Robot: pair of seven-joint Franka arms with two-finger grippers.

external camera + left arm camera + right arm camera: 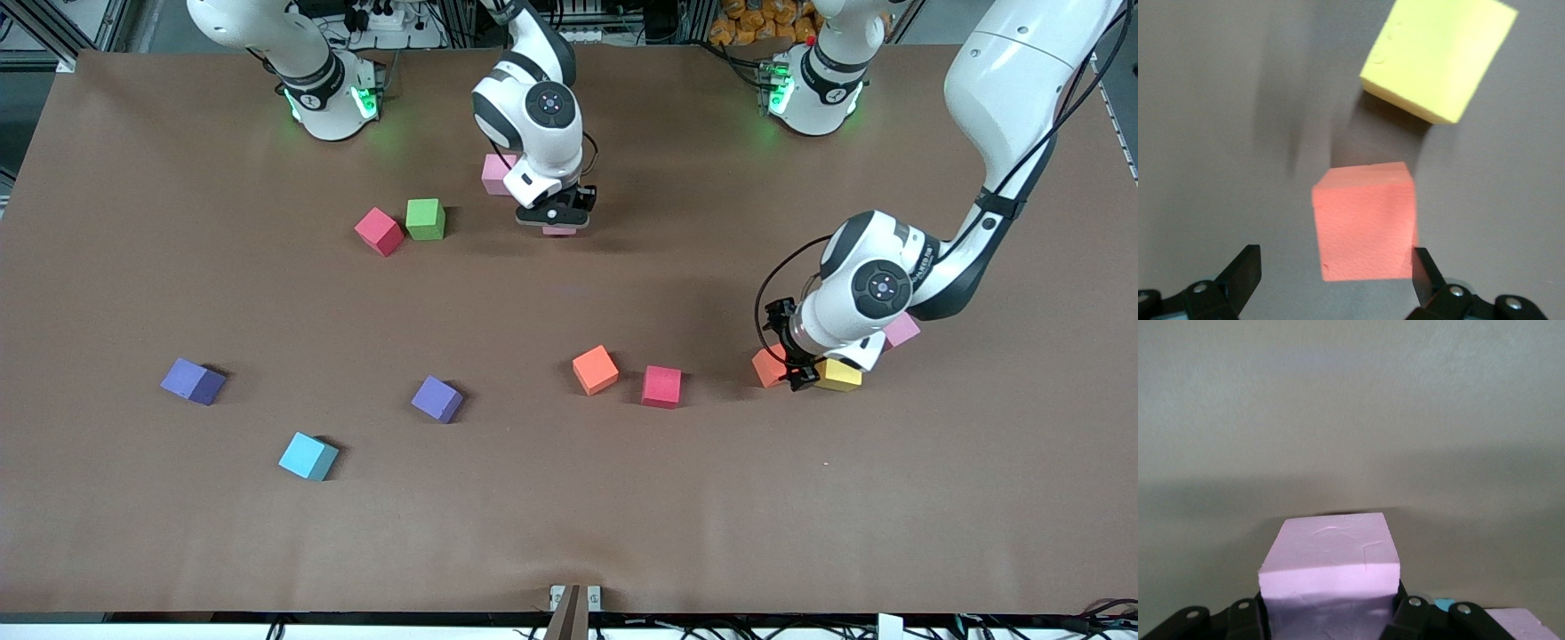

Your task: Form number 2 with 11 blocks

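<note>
i'm watching left gripper (1331, 283) hanging wide over orange block (1365, 222), yellow block (1438, 57) just beside | right gripper (1328, 617) clamping pink block (1330, 577) above table (569, 498) | risk: finger clipping yellow block, nudging it | number 2 not forming yet

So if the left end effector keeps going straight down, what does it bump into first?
Most likely the orange block. The left end effector is open and points down at the table, with that block between its fingers; the yellow block lies off to the side.
</note>
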